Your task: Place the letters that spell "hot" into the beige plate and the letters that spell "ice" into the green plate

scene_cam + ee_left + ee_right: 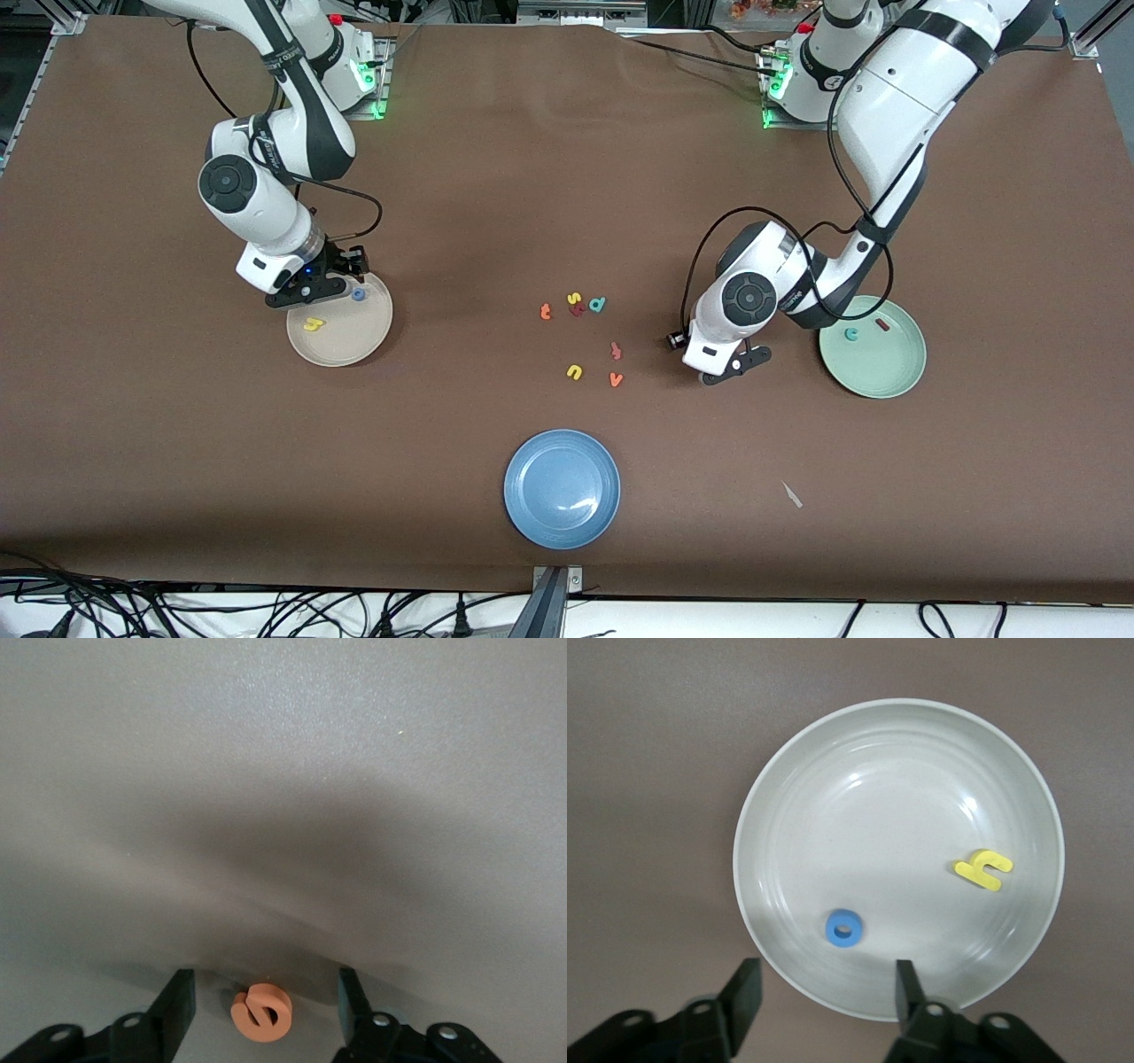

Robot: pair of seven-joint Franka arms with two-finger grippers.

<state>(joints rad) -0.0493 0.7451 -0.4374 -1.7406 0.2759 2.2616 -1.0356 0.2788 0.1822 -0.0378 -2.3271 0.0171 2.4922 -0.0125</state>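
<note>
The beige plate holds the yellow h and the blue o. My right gripper hangs open and empty over that plate's rim, just short of the blue o; the yellow h lies deeper in. The green plate holds the teal c and the dark red i. My left gripper is low on the cloth beside the green plate. It is open, with the orange e between its fingers, touching neither. The orange t lies mid-table.
Loose letters sit mid-table: a yellow s, a teal d, a yellow u and an orange v. A blue plate stands nearer the front camera. A small white scrap lies on the brown cloth.
</note>
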